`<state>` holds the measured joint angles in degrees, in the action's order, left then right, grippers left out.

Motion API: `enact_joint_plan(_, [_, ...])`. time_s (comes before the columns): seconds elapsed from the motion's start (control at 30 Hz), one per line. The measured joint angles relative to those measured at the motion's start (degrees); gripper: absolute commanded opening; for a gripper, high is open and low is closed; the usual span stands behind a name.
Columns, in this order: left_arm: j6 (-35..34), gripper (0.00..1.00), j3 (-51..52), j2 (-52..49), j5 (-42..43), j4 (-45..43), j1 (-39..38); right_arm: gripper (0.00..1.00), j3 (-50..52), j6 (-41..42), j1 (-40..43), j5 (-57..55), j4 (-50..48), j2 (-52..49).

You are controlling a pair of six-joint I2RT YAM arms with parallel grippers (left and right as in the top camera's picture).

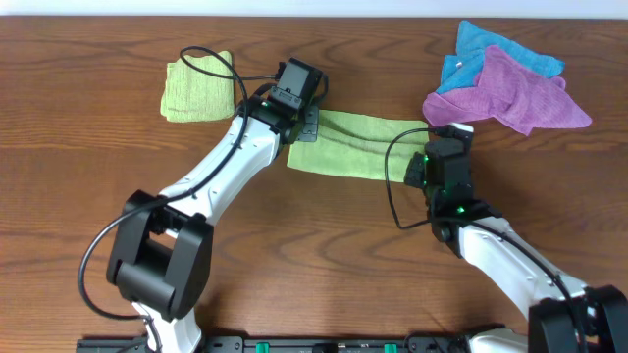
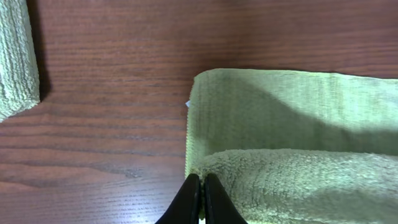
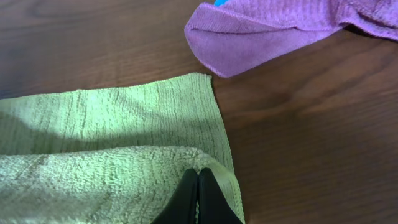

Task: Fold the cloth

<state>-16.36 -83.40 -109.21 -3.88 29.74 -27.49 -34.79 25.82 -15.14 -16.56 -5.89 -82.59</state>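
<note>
The cloth (image 1: 358, 145) is a light yellow-green towel lying as a long strip on the wooden table, its near edge lifted and rolled over the lower layer. My left gripper (image 1: 304, 126) is at its left end. In the left wrist view this gripper (image 2: 200, 180) is shut on the near left corner of the cloth (image 2: 292, 118), and a small white tag (image 2: 187, 104) peeks out at the left edge. My right gripper (image 1: 444, 137) is at the right end. In the right wrist view it (image 3: 198, 174) is shut on the near right corner of the cloth (image 3: 124, 118).
A small folded green cloth (image 1: 196, 88) lies at the back left, also showing in the left wrist view (image 2: 15, 56). A purple cloth (image 1: 510, 93) lies over a blue cloth (image 1: 491, 49) at the back right, the purple one (image 3: 267, 31) just beyond the towel's right end.
</note>
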Motion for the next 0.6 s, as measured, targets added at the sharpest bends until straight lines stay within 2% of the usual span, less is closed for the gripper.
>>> enact_joint_plan(0.6, [0.3,0.07,0.0,-2.0,0.0,-3.0,0.7,0.01,0.0,-0.7,0.3,-2.0,-1.3,-1.4])
